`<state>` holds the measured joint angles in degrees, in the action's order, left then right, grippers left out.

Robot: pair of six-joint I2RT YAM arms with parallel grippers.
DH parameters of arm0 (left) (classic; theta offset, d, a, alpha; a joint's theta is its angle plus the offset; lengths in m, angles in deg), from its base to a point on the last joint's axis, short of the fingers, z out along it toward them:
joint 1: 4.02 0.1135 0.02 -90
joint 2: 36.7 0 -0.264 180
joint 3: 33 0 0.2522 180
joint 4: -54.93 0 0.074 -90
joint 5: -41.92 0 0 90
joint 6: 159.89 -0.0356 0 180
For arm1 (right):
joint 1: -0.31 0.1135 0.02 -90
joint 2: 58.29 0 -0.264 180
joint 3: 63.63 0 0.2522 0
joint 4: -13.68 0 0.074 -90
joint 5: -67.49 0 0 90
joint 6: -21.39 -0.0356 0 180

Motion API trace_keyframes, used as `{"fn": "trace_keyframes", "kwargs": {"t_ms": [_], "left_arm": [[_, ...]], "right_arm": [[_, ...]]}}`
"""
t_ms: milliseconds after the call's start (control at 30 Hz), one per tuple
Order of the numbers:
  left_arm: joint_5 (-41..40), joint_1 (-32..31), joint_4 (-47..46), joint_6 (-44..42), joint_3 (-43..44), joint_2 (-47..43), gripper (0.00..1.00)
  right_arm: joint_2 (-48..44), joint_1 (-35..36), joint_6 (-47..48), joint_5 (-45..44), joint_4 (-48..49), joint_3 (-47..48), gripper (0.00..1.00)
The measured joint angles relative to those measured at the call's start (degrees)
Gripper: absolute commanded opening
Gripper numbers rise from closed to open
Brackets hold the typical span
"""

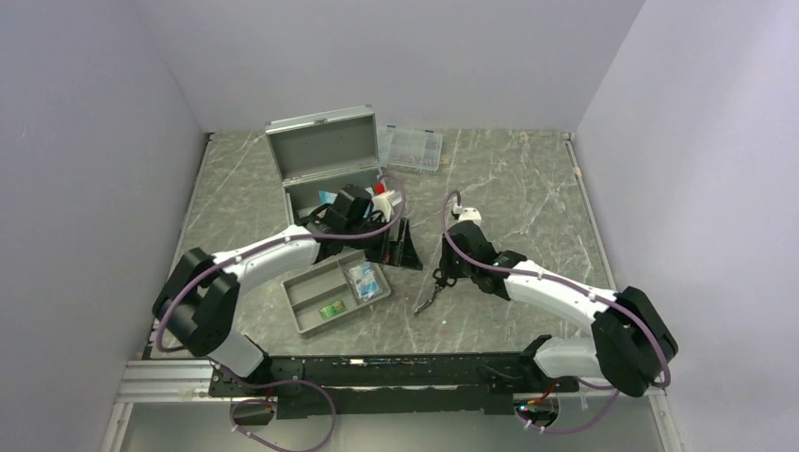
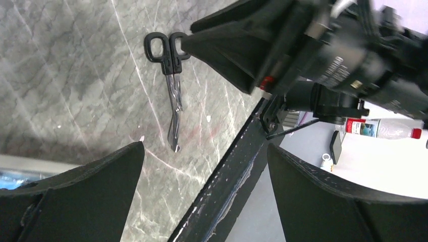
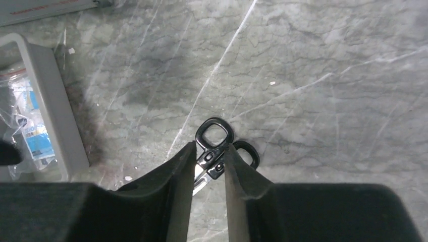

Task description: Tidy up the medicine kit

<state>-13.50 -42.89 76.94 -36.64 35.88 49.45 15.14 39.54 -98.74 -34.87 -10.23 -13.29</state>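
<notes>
The medicine kit [image 1: 325, 155] is a grey metal box at the back left, its lid standing open and small items inside. Black-handled scissors [image 1: 429, 294] lie at mid table, tip toward the near edge. My right gripper [image 1: 443, 276] is slightly open and empty just above the scissors [image 3: 209, 157]. My left gripper [image 1: 400, 247] hangs open and empty just in front of the kit. The left wrist view looks between its wide-apart fingers [image 2: 91, 191] at the scissors [image 2: 174, 101] and the right gripper's fingers [image 2: 227, 45] above the handles.
A shallow grey divided tray [image 1: 311, 315] with small packets sits at near left; its wall [image 3: 55, 111] shows in the right wrist view. A flat clear compartment case [image 1: 411, 149] lies right of the kit. A black rail [image 2: 237, 166] runs along the table's near edge.
</notes>
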Motion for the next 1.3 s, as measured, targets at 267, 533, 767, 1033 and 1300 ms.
{"fn": "trace_keyframes", "kwargs": {"t_ms": [267,533,767,1033,1300], "left_arm": [[-1.01,-2.56,2.99,-1.57,8.66,11.32,0.99],[-6.16,-3.8,12.92,-6.73,19.74,20.72,0.99],[-13.14,-6.29,20.37,-10.88,27.93,26.84,0.99],[-21.27,-10.25,27.02,-13.68,34.84,32.74,0.99],[-25.2,-12.28,27.98,-13.92,38.14,35.91,0.8]], "right_arm": [[-6.6,-0.79,-1.25,-2.64,-4.39,-2.03,0.36],[-12.26,-1.66,-5.81,-6.05,-11.17,-6.12,0.36],[-21.35,-1.92,-11.96,-9.07,-16.9,-6.62,0.36],[-28.02,-2.08,-16.02,-11.19,-21.4,-6.62,0.35],[-34.58,-2.12,-16.92,-11.63,-24.7,-6.62,0.33]]}}
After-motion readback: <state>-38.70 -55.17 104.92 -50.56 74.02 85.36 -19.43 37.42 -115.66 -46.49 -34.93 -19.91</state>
